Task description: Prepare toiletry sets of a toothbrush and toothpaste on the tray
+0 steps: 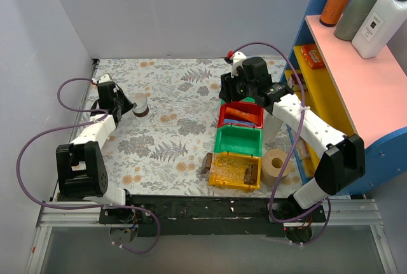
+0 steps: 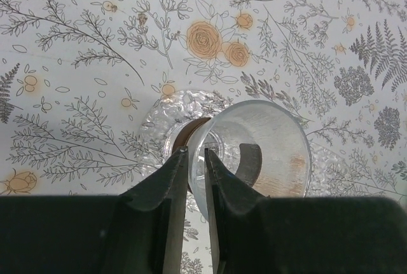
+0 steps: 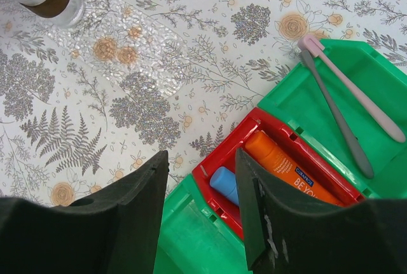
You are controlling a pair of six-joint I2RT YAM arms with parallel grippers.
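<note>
The blue toothpaste lies in the red bin beside an orange tube, partly hidden by my right finger. My right gripper is open and empty, hovering over that bin's corner; in the top view it covers the bins' far end. A pink toothbrush and a grey one lie in a green bin. The clear tray with dark brown end pieces rests on the yellow bin. My left gripper is opening around the rim of a clear cup.
The cup has a brown base and stands at the left on a clear textured patch. A second green bin sits between the red and yellow bins. A paper roll and a blue-and-pink shelf with bottles stand on the right.
</note>
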